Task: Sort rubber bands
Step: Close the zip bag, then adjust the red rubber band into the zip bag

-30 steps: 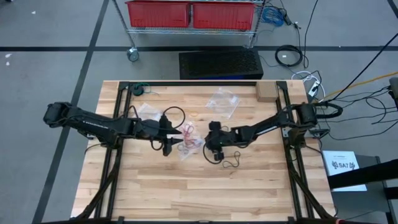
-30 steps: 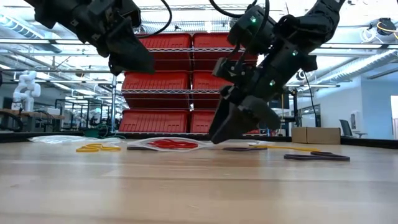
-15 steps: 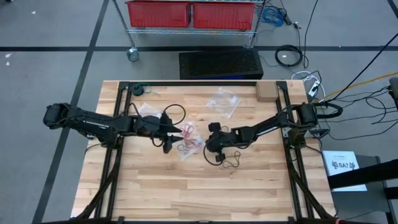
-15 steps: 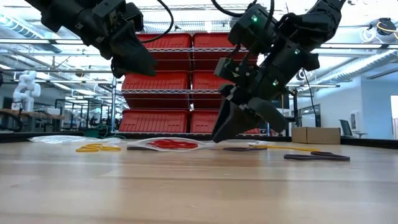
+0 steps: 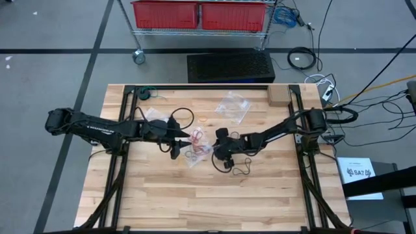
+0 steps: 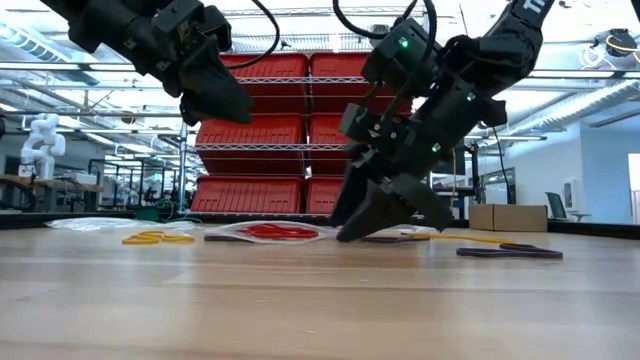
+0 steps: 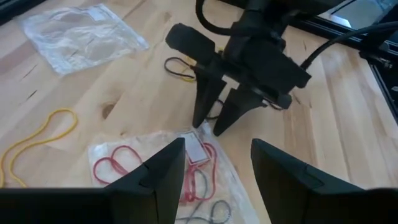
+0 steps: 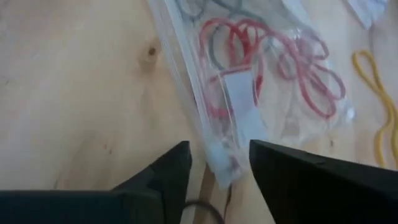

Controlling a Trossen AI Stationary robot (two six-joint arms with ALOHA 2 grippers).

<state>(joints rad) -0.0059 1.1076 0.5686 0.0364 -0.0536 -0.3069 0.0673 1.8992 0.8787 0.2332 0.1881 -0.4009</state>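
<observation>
Reaches steeply down with the right gripper (image 6: 352, 228), fingertips at the wood of the table (image 6: 300, 300). Has those fingers partly spread, with a plain gap between them, and straddles the near edge of a clear bag (image 8: 227, 158) with no visible pinch on it; grips nothing that can be made out. Shows red bands (image 8: 298, 68) inside that bag, just ahead of the fingertips, together with a dark loop (image 8: 216, 46) and a white label (image 8: 239, 102). Shows one yellow band (image 8: 379, 99) on bare wood beyond the bag, off to one side of the right gripper. Leaves black bands (image 5: 244, 170) loose on the wood behind the right gripper, close beside its wrist and outside the bag. Holds the left gripper (image 6: 225, 100) up in the air, well above the table, pointed toward the right gripper, with the bag below and between the two. Has the left fingers partly spread and empty, touching neither bag nor band. Places the red bands just under and ahead of the left fingertips, nearer to them than the right gripper is. Shows a second bag (image 7: 74, 34) lying flat on the wood, farther from the left gripper than the right gripper is, and well apart from both.
</observation>
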